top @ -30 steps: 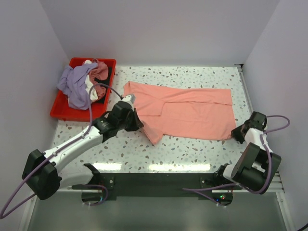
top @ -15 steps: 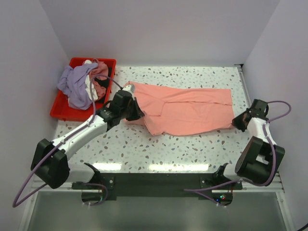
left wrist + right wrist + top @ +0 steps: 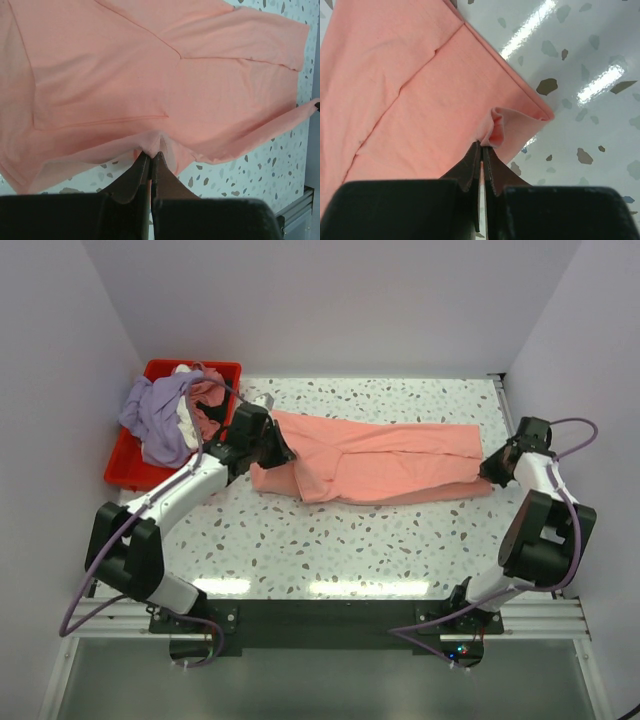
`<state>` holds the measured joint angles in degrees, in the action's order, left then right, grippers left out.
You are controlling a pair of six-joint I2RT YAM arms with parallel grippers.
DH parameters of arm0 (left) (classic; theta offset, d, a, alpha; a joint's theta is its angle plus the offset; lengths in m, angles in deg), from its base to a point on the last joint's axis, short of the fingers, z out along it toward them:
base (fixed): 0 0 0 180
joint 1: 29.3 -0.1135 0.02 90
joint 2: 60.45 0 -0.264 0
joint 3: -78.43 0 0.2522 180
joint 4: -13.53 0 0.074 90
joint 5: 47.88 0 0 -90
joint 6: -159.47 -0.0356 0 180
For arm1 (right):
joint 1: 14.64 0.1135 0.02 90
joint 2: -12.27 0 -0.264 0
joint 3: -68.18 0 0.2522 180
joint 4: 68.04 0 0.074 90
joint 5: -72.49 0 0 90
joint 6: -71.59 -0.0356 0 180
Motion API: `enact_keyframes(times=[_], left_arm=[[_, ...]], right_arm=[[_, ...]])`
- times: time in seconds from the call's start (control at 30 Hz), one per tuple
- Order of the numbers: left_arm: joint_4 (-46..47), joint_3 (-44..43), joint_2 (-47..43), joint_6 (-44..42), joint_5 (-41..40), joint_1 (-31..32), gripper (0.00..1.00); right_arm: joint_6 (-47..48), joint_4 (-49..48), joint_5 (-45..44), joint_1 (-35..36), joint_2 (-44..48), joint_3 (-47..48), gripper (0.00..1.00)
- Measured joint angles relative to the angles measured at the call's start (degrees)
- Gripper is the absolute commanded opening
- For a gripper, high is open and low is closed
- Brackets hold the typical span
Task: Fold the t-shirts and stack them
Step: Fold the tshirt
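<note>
Your left gripper (image 3: 150, 154) is pinched tight on the near edge of the salmon-pink t-shirt (image 3: 385, 465), and your right gripper (image 3: 483, 145) clamps its corner hem. Bare table (image 3: 400, 540) lies open in front of both. The red bin (image 3: 122, 468) sits close on the left gripper's left.

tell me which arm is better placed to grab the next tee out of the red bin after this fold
Left, probably. The left hand, shut on the salmon shirt, sits right beside the red bin holding the other tees. The right hand pinches the shirt's opposite end, farthest away.
</note>
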<state>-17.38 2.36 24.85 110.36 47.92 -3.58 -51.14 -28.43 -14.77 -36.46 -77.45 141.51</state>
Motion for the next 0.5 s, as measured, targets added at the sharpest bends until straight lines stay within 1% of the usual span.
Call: enact_keyframes(times=[0.3, 0.5], left_arm=[[0.0, -6.3, 8.3, 0.0, 3.0, -4.0, 0.00], [-0.2, -11.6, 13.7, -0.2, 4.7, -6.1, 0.00]], right_arm=[[0.2, 2.1, -0.4, 0.7, -7.5, 8.8, 0.00], [0.2, 2.6, -0.4, 1.8, -11.7, 12.9, 0.00]])
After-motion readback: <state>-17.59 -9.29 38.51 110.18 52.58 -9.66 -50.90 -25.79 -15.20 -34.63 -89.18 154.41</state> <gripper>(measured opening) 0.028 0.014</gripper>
